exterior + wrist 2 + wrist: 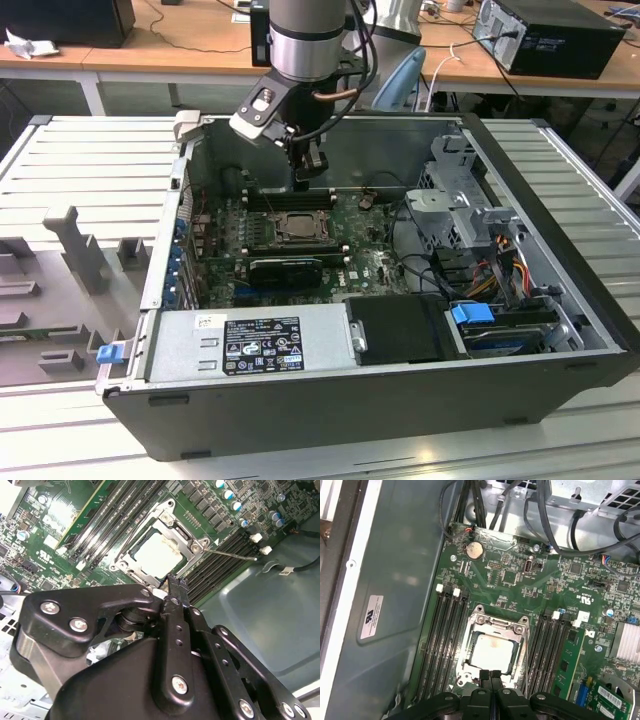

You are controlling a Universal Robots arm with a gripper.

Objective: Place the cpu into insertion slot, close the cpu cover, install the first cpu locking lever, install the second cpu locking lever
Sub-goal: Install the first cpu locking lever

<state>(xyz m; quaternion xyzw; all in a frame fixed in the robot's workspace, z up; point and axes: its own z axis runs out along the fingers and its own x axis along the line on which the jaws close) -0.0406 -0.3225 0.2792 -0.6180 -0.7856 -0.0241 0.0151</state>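
Exterior view, from its left to its right. Grey moulded fixtures lie on the slatted metal table, at 9 o'clock from the open computer case. Toward the case's 12 o'clock wall the gripper hangs over the green motherboard, its fingers pressed together on nothing, tips near the edge of the insertion slot. The cpu sits in that slot beneath the lowered cpu cover. One thin locking lever juts free across the memory slots. Wooden desks stand behind at 12 o'clock, a black box at 1 o'clock.
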